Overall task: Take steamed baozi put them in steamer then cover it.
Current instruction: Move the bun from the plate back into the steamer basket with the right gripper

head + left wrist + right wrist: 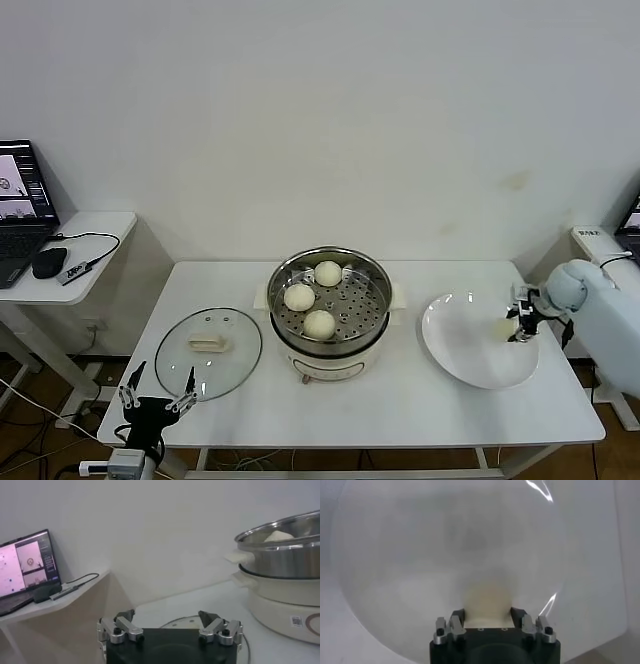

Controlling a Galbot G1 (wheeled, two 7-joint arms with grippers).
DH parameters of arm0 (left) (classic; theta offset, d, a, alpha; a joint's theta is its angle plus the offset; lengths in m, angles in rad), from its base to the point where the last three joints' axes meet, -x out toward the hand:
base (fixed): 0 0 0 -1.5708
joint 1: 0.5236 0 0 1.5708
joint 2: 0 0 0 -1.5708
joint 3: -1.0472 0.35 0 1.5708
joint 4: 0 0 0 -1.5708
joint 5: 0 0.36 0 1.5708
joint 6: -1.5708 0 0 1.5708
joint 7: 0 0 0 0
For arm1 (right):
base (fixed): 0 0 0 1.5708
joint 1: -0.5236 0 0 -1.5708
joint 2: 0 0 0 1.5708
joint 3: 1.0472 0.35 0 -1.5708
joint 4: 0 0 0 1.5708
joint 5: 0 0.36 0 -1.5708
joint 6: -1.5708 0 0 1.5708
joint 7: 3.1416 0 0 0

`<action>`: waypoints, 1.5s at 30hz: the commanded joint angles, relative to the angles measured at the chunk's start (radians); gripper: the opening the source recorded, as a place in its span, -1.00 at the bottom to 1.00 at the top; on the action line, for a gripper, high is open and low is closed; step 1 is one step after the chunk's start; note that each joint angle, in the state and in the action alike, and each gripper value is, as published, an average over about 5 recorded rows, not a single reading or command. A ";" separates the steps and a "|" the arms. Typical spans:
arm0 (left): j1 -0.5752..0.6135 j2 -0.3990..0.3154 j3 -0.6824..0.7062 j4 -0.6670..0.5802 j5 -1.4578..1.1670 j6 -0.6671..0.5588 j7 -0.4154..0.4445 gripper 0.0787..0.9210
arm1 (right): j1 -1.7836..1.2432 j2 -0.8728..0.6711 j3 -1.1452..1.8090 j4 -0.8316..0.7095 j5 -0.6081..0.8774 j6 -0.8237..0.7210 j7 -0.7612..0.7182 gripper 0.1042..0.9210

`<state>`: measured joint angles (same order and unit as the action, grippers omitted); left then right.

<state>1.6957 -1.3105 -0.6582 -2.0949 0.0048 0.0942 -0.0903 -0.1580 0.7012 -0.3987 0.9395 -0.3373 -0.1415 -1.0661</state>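
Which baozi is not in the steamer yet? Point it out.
The baozi on the white plate, clamped in the right pincer. The other three baozi sit inside the steamer.

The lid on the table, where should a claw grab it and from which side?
Grip the cream bar handle at the centre of the lid, coming straight down from above. The lid lies flat with the handle up, and the glass and rim give no hold. The open left claw is nearest.

A cream-white baozi (487, 597) sits low in the frame's centre, clamped between the right gripper's (488, 614) fingers, over the white plate (410, 545).
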 commanded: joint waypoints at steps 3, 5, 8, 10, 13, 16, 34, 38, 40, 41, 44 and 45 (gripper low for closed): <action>-0.001 0.003 0.005 -0.006 0.000 0.001 0.001 0.77 | 0.317 -0.162 -0.319 0.270 0.282 -0.113 -0.010 0.19; -0.002 0.006 0.006 -0.006 -0.001 0.000 0.001 0.77 | 0.388 -0.169 -0.381 0.323 0.340 -0.141 -0.004 0.20; -0.006 0.009 0.009 -0.009 -0.002 0.000 0.001 0.77 | 0.495 -0.158 -0.474 0.395 0.428 -0.190 0.015 0.20; -0.008 0.010 0.013 -0.012 -0.003 0.001 0.001 0.77 | 0.573 -0.135 -0.539 0.431 0.483 -0.225 0.031 0.21; -0.012 0.010 0.019 -0.016 -0.003 0.001 0.001 0.77 | 0.680 -0.084 -0.628 0.470 0.559 -0.273 0.058 0.22; -0.016 0.008 0.022 -0.016 -0.002 0.001 0.001 0.77 | 0.743 -0.024 -0.689 0.496 0.634 -0.320 0.090 0.22; -0.028 0.000 -0.013 0.011 0.015 -0.019 -0.004 0.77 | 0.631 0.338 -0.753 0.457 0.935 -0.582 0.390 0.22; -0.026 -0.008 -0.017 0.013 0.015 -0.023 -0.005 0.77 | 0.607 0.374 -0.760 0.424 0.919 -0.587 0.411 0.22; -0.025 -0.011 -0.016 0.013 0.016 -0.025 -0.005 0.77 | 0.595 0.381 -0.768 0.408 0.902 -0.587 0.412 0.22; -0.025 -0.012 -0.016 0.014 0.016 -0.026 -0.005 0.77 | 0.590 0.382 -0.771 0.402 0.894 -0.587 0.411 0.22; -0.027 -0.014 -0.015 0.015 0.017 -0.026 -0.005 0.77 | 0.567 0.379 -0.769 0.392 0.872 -0.586 0.408 0.23; -0.027 -0.013 -0.015 0.016 0.017 -0.026 -0.005 0.77 | 0.558 0.377 -0.767 0.390 0.865 -0.586 0.407 0.23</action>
<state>1.6687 -1.3238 -0.6689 -2.0828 0.0197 0.0687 -0.0949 0.4423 0.9958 -1.1355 1.3614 0.5040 -0.6732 -0.7237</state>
